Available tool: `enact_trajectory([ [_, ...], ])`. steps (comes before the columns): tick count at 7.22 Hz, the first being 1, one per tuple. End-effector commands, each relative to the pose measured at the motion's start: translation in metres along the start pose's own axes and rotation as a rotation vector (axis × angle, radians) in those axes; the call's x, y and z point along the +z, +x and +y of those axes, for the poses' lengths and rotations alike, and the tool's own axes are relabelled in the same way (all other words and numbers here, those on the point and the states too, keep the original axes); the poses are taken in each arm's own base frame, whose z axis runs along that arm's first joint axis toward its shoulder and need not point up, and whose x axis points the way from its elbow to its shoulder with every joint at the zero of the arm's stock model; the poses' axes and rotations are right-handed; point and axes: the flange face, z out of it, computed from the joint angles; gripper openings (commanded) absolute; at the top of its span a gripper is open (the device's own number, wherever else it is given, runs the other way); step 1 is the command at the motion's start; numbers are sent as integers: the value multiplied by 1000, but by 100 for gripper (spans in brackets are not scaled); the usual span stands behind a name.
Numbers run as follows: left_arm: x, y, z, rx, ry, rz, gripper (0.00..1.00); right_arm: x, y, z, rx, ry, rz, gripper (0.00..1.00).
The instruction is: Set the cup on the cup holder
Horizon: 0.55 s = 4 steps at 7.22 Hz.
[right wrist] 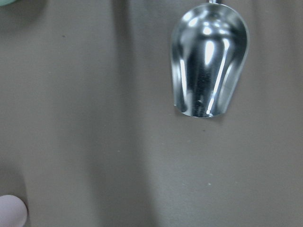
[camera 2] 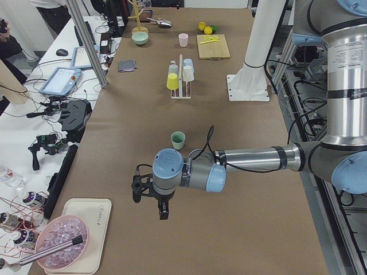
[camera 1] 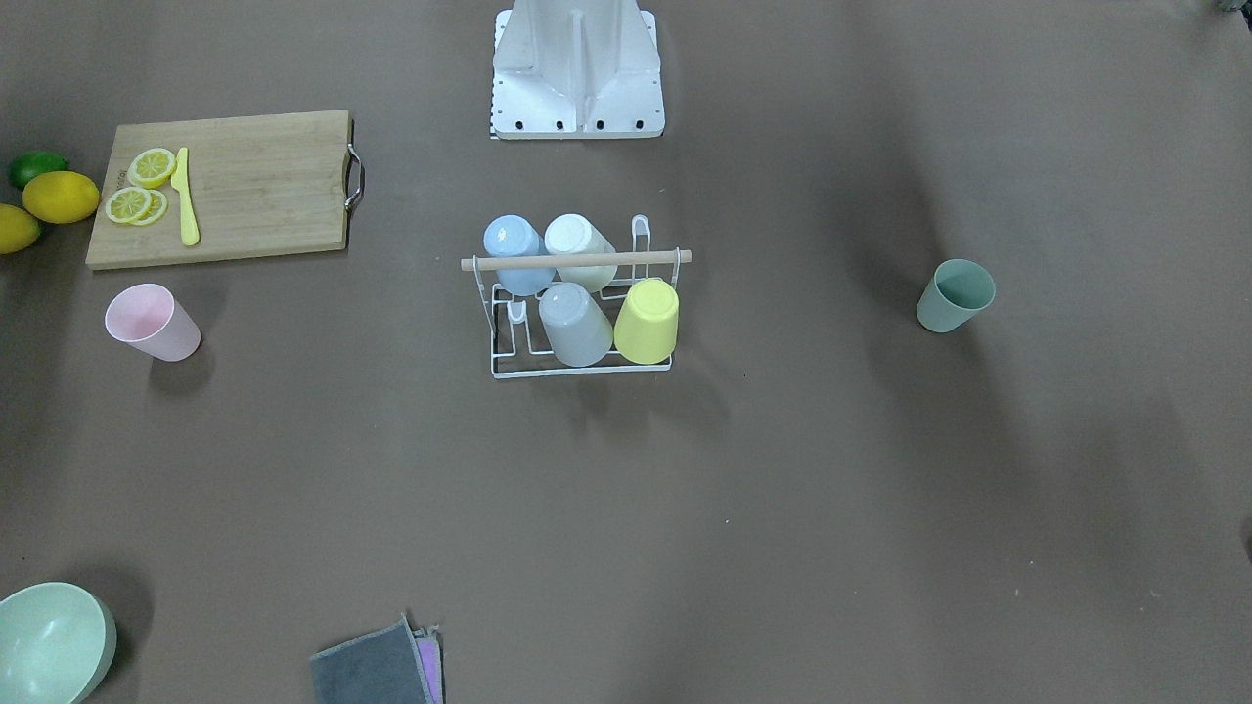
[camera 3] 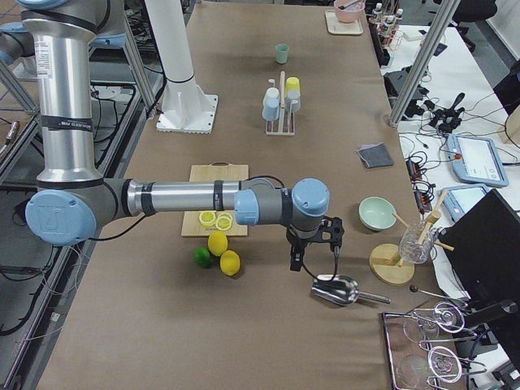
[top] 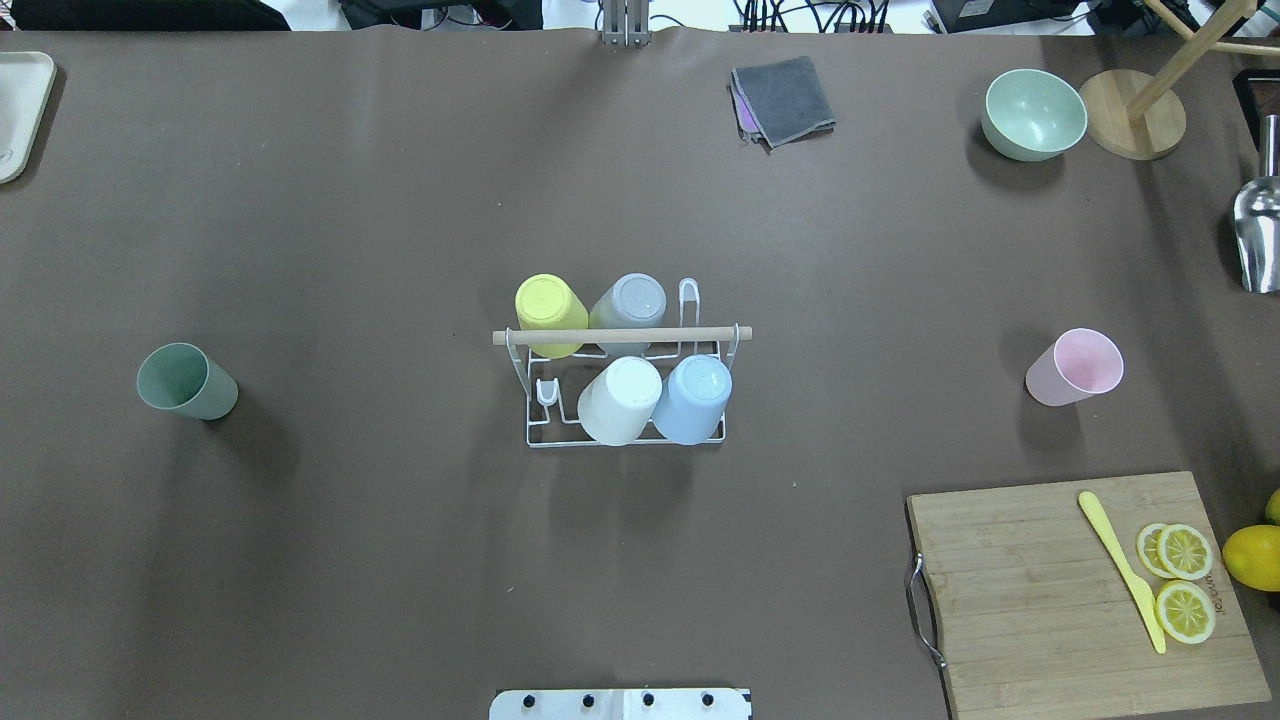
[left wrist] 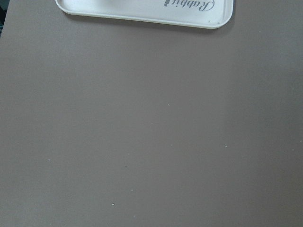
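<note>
The white wire cup holder (top: 620,336) with a wooden rod handle stands mid-table and also shows in the front view (camera 1: 577,259). Yellow, grey, white and blue cups sit upside down on it. A green cup (top: 187,381) stands upright on the robot's left side, and a pink cup (top: 1075,367) on its right side. My left gripper (camera 2: 150,205) hovers over the table end near a white tray (left wrist: 142,12), well away from the green cup (camera 2: 178,139). My right gripper (camera 3: 314,258) hovers above a metal scoop (right wrist: 208,61). Both grippers are open.
A wooden cutting board (top: 1040,590) holds lemon slices and a yellow knife, with lemons (camera 1: 59,196) and a lime beside it. A green bowl (top: 1033,113), a wooden stand (top: 1135,125) and a folded grey cloth (top: 785,98) lie along the far edge.
</note>
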Motion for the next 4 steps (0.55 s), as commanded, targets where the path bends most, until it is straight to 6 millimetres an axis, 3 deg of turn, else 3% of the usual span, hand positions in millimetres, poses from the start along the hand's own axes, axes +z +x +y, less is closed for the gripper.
enact_trajectory([
  [1,-12,27,-45,-31,24,7,98,12,-80,-30,-47,-75,12,100],
  [3,-20,65,-116,-72,-14,-5,97,27,-143,-43,-111,-126,15,100],
  [4,-27,98,-153,-102,-80,-29,97,40,-166,-44,-133,-146,16,100],
])
